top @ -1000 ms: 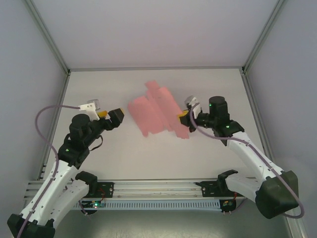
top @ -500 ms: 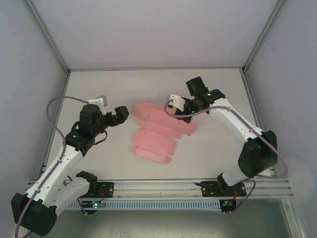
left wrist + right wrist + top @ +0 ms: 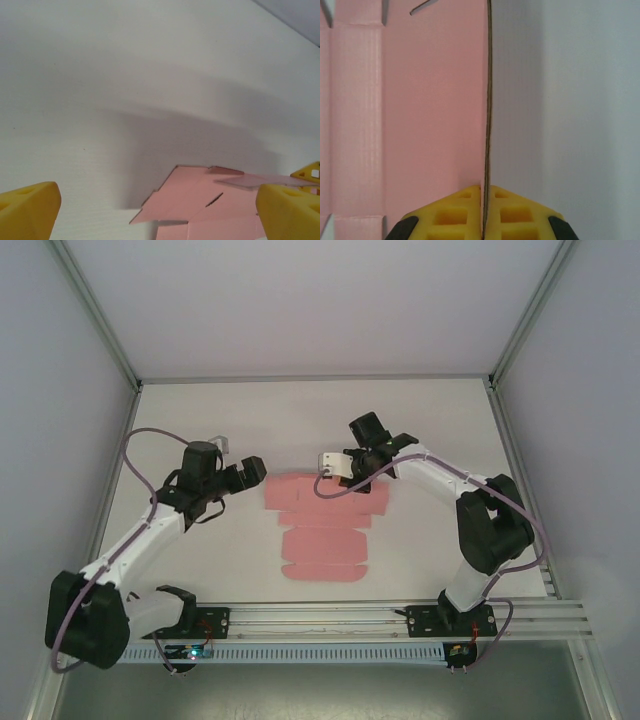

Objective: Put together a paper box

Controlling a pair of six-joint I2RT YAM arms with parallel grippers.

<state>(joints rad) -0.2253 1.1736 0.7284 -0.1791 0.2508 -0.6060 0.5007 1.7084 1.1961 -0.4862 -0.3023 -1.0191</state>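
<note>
The paper box (image 3: 325, 530) is a flat pink die-cut sheet, not yet folded. It lies on the white worktop (image 3: 200, 420) between your two tools. Its longer run appears to go from the far strip of flaps toward the arm bases.

Your right tool (image 3: 347, 472) sits at the sheet's far edge. Its yellow fingers (image 3: 465, 205) are pressed together on the thin card, which shows edge-on as a dark line running straight ahead from the pinch.

Your left tool (image 3: 250, 472) hovers just beside the sheet's far left corner, apart from it, spread wide and holding nothing. The pink card lies ahead of it and slightly to its right. That tool looks the nearer one for the flaps on that side.
</note>
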